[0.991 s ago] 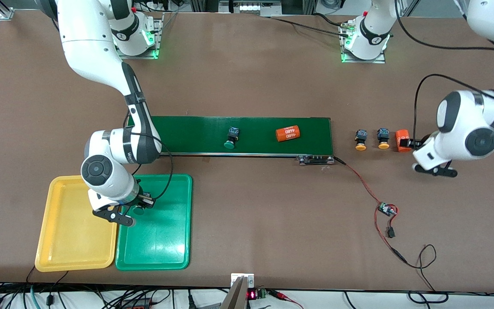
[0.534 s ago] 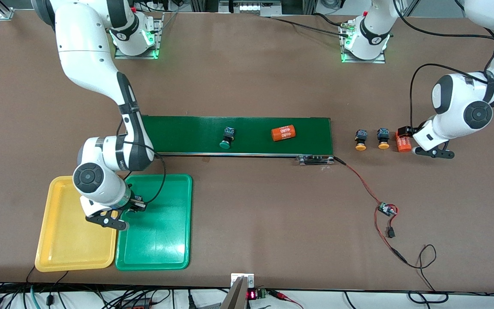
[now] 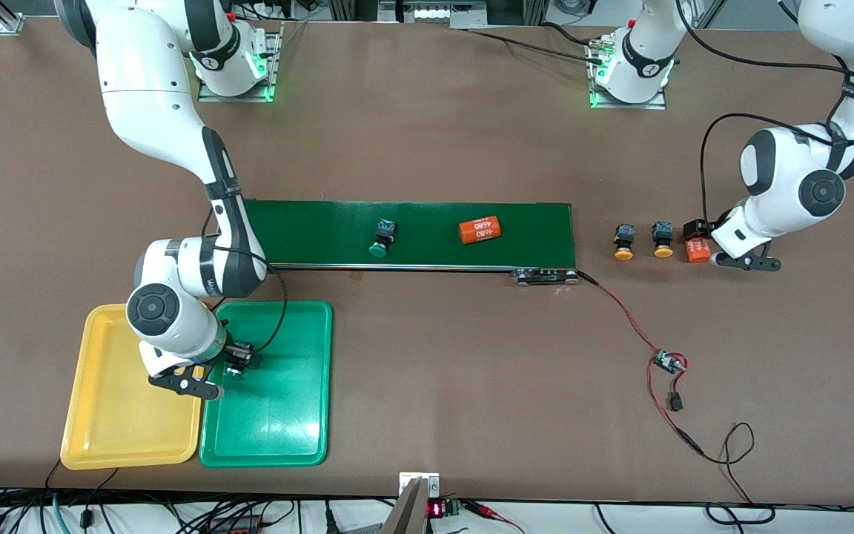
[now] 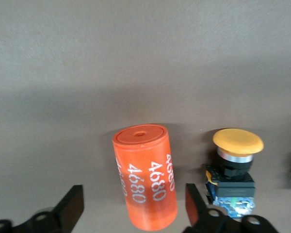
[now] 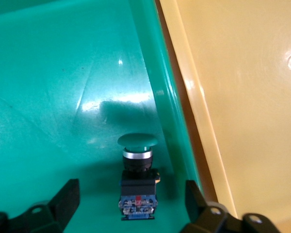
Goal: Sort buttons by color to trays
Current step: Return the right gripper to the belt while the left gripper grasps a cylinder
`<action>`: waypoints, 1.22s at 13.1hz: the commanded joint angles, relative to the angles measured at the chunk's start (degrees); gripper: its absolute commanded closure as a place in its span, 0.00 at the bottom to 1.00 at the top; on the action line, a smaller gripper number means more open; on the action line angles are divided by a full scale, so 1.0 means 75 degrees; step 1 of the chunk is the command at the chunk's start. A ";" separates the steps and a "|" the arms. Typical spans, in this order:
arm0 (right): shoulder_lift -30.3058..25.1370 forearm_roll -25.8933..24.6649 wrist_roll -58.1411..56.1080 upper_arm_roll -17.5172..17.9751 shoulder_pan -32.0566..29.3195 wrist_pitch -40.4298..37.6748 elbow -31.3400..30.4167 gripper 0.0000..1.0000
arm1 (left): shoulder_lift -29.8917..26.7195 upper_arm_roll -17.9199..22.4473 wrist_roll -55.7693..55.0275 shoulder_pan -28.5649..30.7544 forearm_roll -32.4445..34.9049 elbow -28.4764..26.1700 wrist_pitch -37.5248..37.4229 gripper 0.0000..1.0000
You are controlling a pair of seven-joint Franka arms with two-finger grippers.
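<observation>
Right hand (image 3: 234, 365) is low over the green tray (image 3: 286, 415), at the tray's 10 o'clock corner, fingers released. One green button (image 5: 137, 189) lies in the tray between them, untouched, cap away from the wrist.

Second green button (image 3: 380, 239) lies on the belt (image 3: 434, 219), at about 2 o'clock from the right hand in the front view. Long axis 12-to-6, cap toward 6. The right arm is judged nearer.

Left hand (image 4: 133, 208) is released and straddles the orange cylinder (image 4: 145, 179), gaps on both sides.

Two yellow buttons (image 3: 663, 239) (image 3: 624, 241) lie on the desk (image 3: 427, 415) at 9 o'clock from the left hand, caps toward 6. The nearer one is just beside the cylinder.

Yellow tray (image 3: 123, 415) holds no button.
</observation>
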 commanded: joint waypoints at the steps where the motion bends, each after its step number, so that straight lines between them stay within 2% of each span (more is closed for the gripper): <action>1: -0.0573 0.0035 -0.0060 0.0079 0.0069 -0.0542 -0.0237 0.00 | 0.0255 0.0098 0.0298 -0.0055 -0.0253 0.0003 0.0272 0.28; 4: -0.1428 0.0035 0.0069 0.0079 0.0478 -0.1399 -0.0809 0.00 | 0.0256 0.0098 0.0309 -0.0020 -0.0392 0.0003 0.0273 0.64; 6: -0.2271 0.0035 0.0104 0.0079 0.0714 -0.1330 -0.1722 0.00 | 0.0105 0.0087 0.0298 -0.0043 -0.0417 0.0120 0.0191 0.81; 8: -0.3103 0.0046 0.0209 0.0079 0.1134 -0.1271 -0.2672 0.00 | -0.0200 0.0029 0.0298 -0.0125 -0.0394 0.0330 -0.0112 0.82; 10: -0.3713 0.0035 0.0781 0.0067 0.1521 -0.1283 -0.3387 0.00 | -0.0318 -0.0077 0.0321 -0.0428 -0.0382 0.1159 -0.1617 0.81; 12: -0.3997 0.0035 0.1123 0.0067 0.1791 -0.1271 -0.3811 0.00 | -0.0307 -0.0765 0.0950 -0.0512 -0.0405 0.2051 -0.3073 0.81; 16: -0.3847 0.0023 0.2387 0.0068 0.2611 -0.1271 -0.3894 0.00 | -0.0248 -0.2393 0.1994 -0.0582 -0.0405 0.2300 -0.3360 0.82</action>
